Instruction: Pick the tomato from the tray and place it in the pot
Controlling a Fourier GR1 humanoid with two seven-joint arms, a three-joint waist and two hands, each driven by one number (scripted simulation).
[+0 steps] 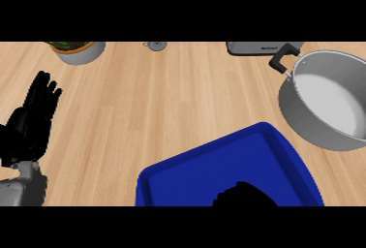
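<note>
A blue tray (214, 167) lies at the lower middle of the wooden counter. No tomato shows on its visible part. My right hand (243, 194) is a dark shape over the tray's near edge, cut off by the view's lower border, and it hides whatever lies beneath it. A grey steel pot (325, 99) with a black handle stands at the right, just beyond the tray's far right corner; its inside is bare. My left hand (32, 121) rests open at the left edge, fingers pointing up.
A white plant pot (79, 50) with green leaves stands at the back left. A small grey object (155, 45) sits at the back middle. A grey appliance (257, 47) sits at the back right, next to the pot's handle.
</note>
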